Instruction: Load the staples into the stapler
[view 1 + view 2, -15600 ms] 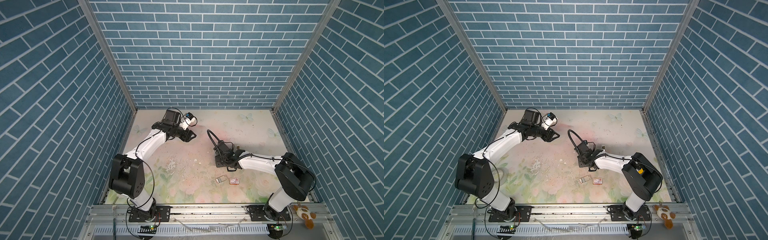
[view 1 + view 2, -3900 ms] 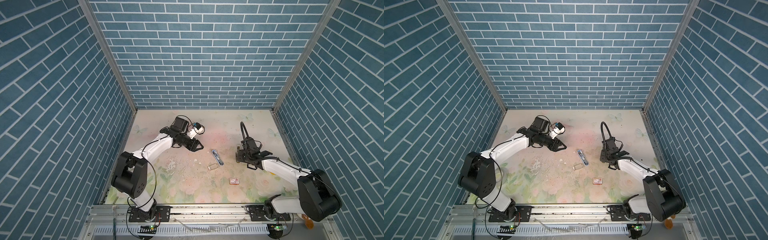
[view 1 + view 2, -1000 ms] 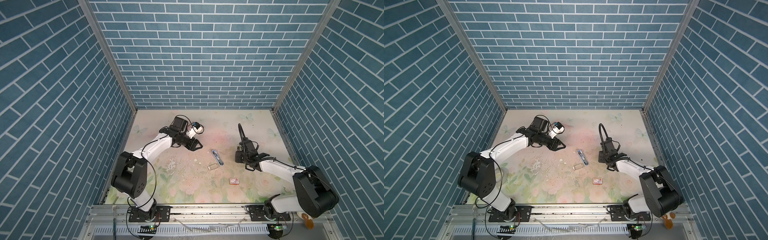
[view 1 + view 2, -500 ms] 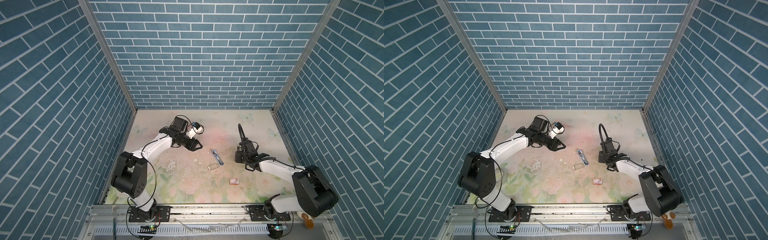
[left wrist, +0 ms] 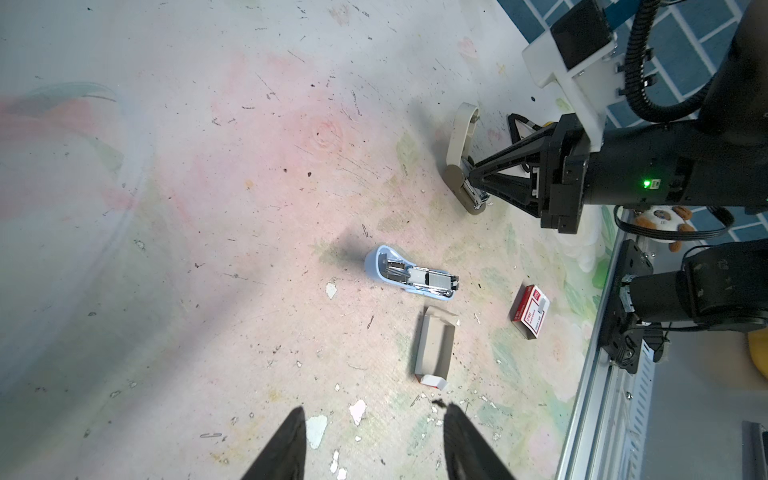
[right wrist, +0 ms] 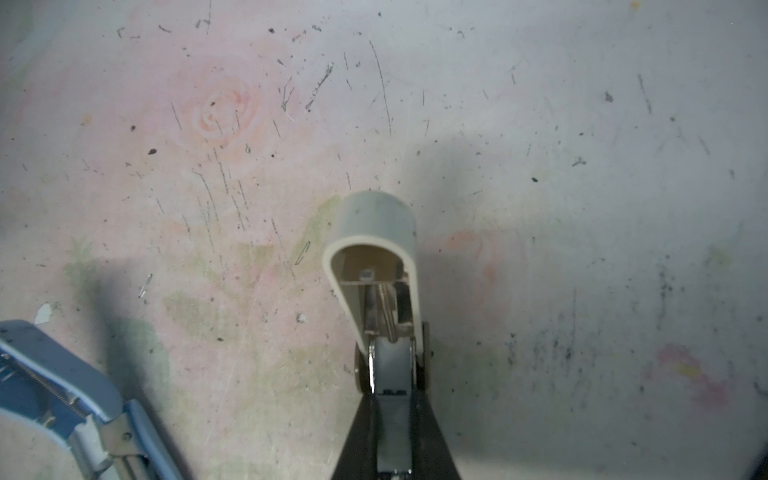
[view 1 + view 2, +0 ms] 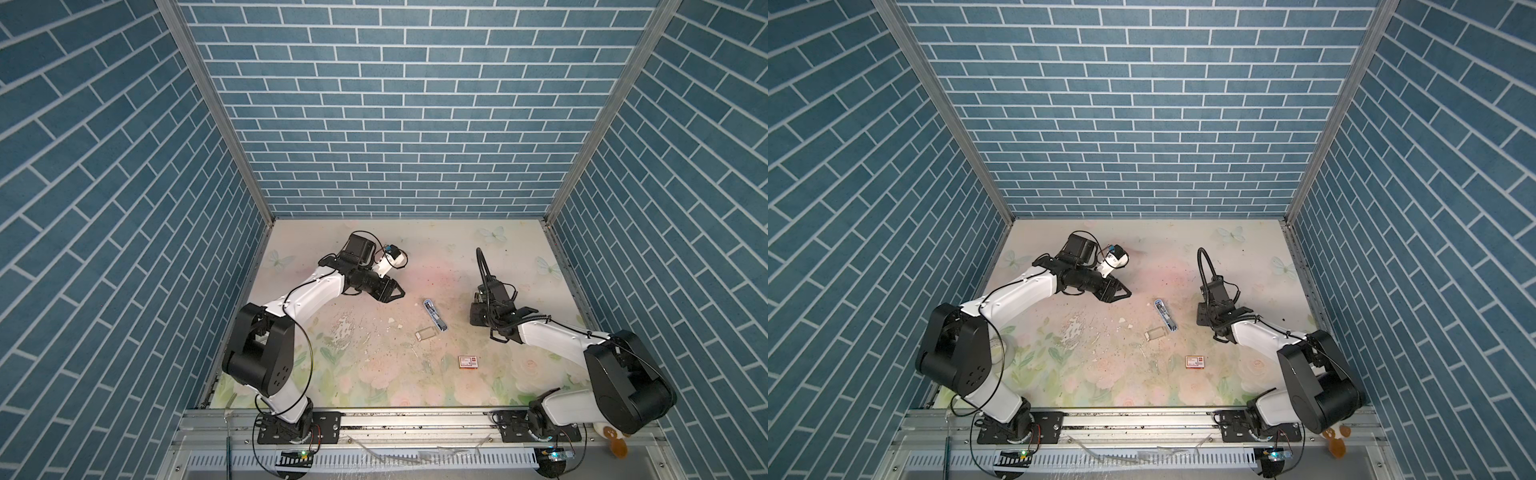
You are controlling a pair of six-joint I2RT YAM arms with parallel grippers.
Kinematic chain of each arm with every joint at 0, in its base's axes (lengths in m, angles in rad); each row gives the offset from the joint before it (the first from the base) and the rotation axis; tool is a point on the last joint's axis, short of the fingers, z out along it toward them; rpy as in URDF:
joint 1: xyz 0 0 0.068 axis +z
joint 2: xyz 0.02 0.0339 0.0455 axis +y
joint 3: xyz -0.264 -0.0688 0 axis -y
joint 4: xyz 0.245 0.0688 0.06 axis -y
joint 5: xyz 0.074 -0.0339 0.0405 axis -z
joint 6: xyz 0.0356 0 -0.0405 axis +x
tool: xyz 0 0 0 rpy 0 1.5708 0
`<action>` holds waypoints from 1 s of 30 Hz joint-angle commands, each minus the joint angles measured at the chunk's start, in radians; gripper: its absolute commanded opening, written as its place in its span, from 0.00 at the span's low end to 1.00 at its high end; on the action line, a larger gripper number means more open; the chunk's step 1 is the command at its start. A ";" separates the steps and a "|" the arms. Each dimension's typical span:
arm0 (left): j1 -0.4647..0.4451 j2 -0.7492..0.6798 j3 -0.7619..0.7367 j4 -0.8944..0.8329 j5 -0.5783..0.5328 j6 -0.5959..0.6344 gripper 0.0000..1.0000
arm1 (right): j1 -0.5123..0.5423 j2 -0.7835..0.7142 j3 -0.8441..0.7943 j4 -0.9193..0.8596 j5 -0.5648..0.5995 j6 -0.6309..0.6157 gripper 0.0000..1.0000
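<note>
Your right gripper (image 6: pixel 392 376) is at the open channel of the beige stapler (image 6: pixel 374 249), whose lid is flipped up; hold it level so the channel faces up. Your left gripper (image 5: pixel 374 453) hangs empty above the table (image 5: pixel 208 166), jaws parted. The staple tray (image 5: pixel 420 353) lies empty, just beside the blue stapler (image 5: pixel 409 276), which lies open mid-table. No strips are to be seen in the tray. The floral table is scuffed and littered with loose staples and chips. Blue brick walls (image 7: pixel 395 124) enclose three sides.
</note>
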 commanded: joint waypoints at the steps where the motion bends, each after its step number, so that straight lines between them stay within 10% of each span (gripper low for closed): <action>1: 0.007 -0.005 -0.012 -0.001 0.004 0.013 0.55 | 0.010 0.019 -0.022 -0.008 0.001 -0.007 0.15; 30: 0.007 -0.009 -0.015 -0.001 0.006 0.011 0.55 | 0.023 0.013 -0.034 -0.015 0.009 0.004 0.20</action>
